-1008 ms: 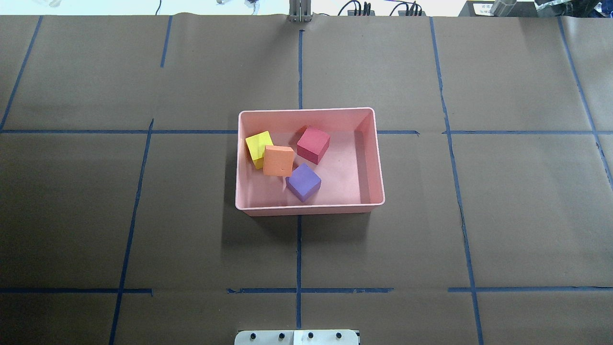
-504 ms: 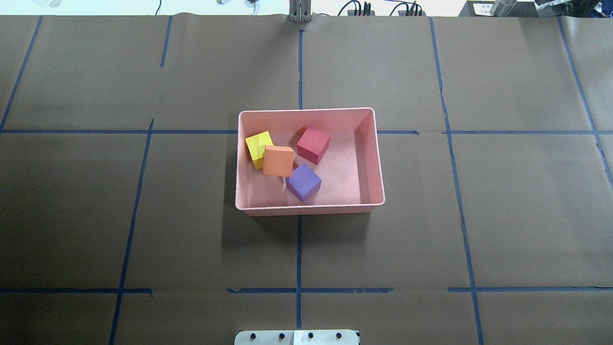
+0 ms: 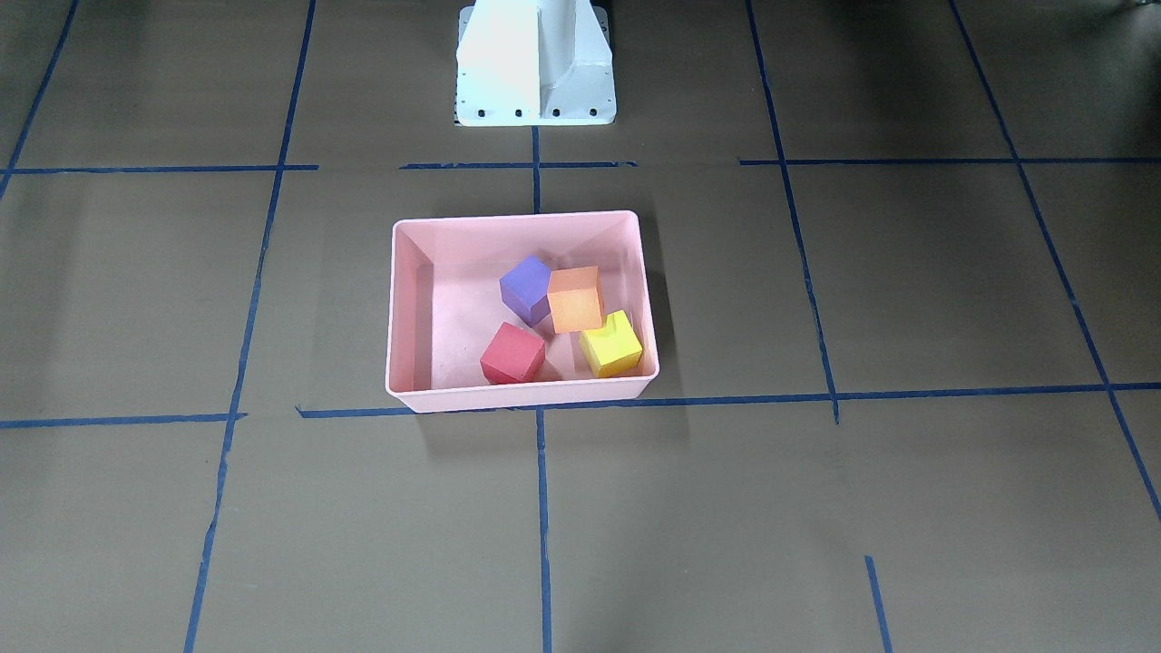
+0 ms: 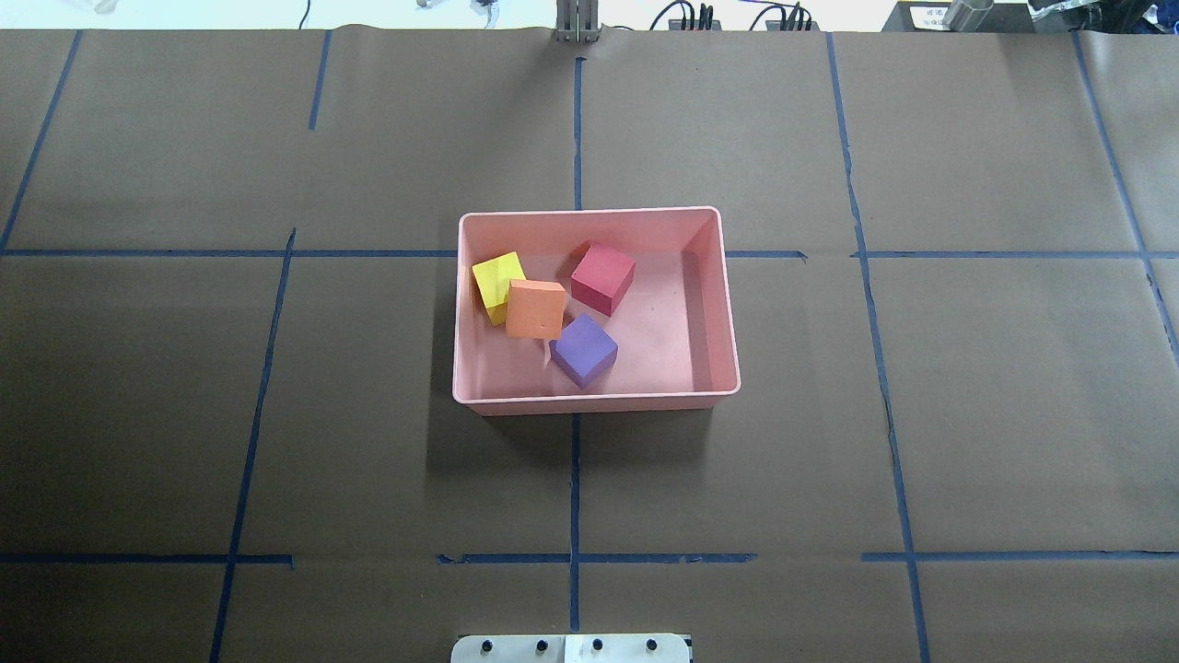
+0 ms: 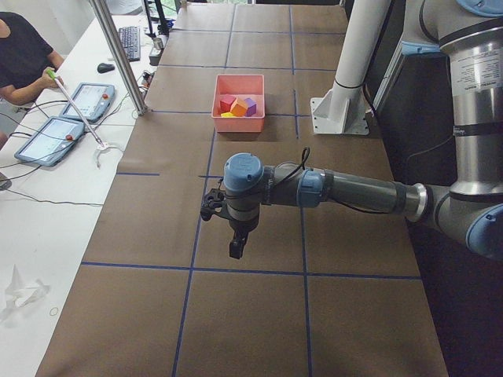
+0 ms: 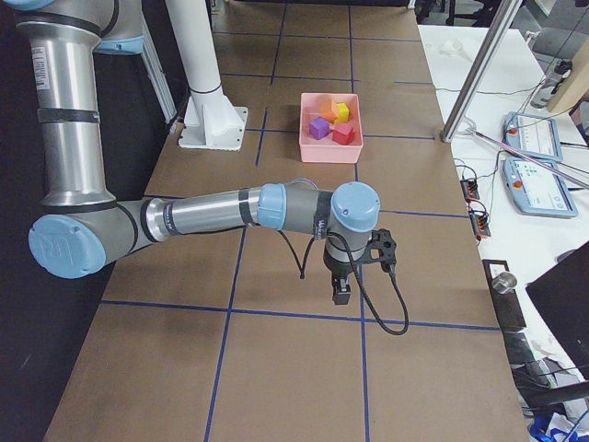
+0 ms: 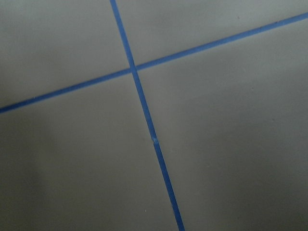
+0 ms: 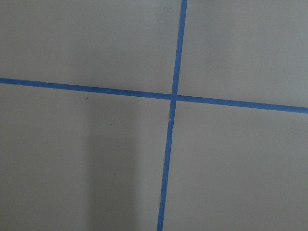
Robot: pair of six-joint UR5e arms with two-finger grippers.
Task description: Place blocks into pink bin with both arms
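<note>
Well, my left black two-finger pincer (image 5: pixel 236 250) hangs high over the brown paper-covered table (image 4: pixel 1013 414), and my right black pincer (image 6: pixel 341 296) hangs over its other end. Both are well apart from the bin, and I cannot tell whether either is released or clenched. All four blocks lie in the shallow pale pink plastic bin (image 4: pixel 599 401). From its middle, the small purple matte cube (image 4: pixel 584 349) sits at 6 o'clock, the orange cube (image 4: pixel 535 309) at 9, touching the yellow-green cube (image 4: pixel 498 284) at 10, and the red cube (image 4: pixel 603 276) at 12.

The right gripper (image 6: pixel 341 293) hangs far from the pink bin (image 6: pixel 329 155).
</note>
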